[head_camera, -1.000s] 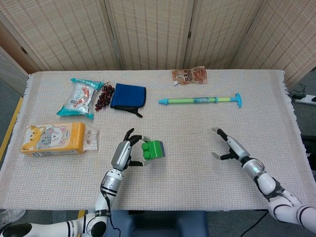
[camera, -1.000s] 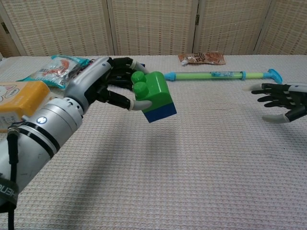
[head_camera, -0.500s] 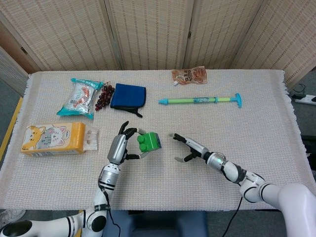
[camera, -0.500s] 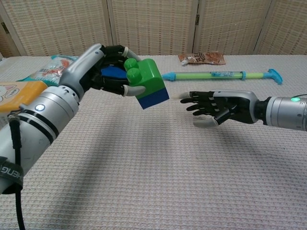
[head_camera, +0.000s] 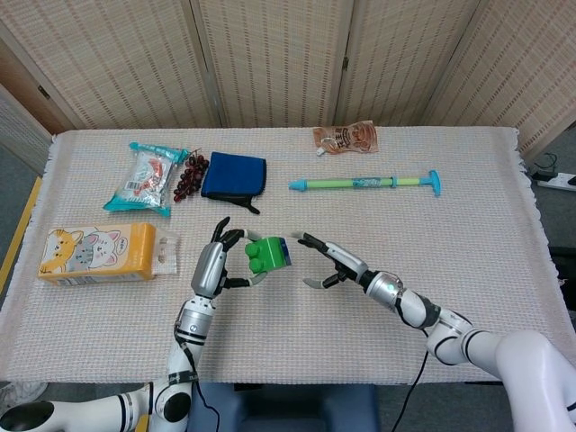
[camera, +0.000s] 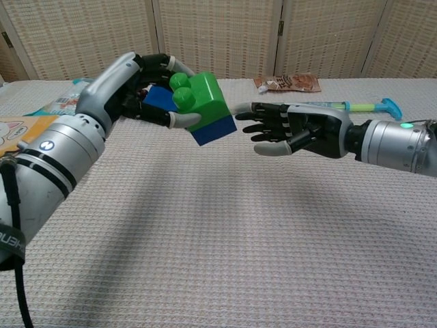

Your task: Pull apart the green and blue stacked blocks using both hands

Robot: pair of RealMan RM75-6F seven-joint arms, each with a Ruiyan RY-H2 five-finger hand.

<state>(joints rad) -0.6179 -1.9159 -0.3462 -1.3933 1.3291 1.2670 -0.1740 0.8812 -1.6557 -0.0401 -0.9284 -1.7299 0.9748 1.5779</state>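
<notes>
While the left hand [camera: 140, 85] keeps the stacked blocks raised above the table's near middle, fingers wrapped on the green block [camera: 203, 100] with the blue block [camera: 214, 130] joined beneath, the right hand [camera: 290, 128] has travelled in from the right side. It now sits just beside the stack with fingers spread, holding nothing; contact cannot be confirmed. Print on the cat carton [head_camera: 96, 253] is unreadable, and bare cloth [head_camera: 468, 243] lies open to the right.

left hand [head_camera: 214, 266] grips the stacked blocks [head_camera: 268, 254]; right hand [head_camera: 331, 263] hangs spread just beside them, fingers [head_camera: 310, 242] nearly touching.
</notes>
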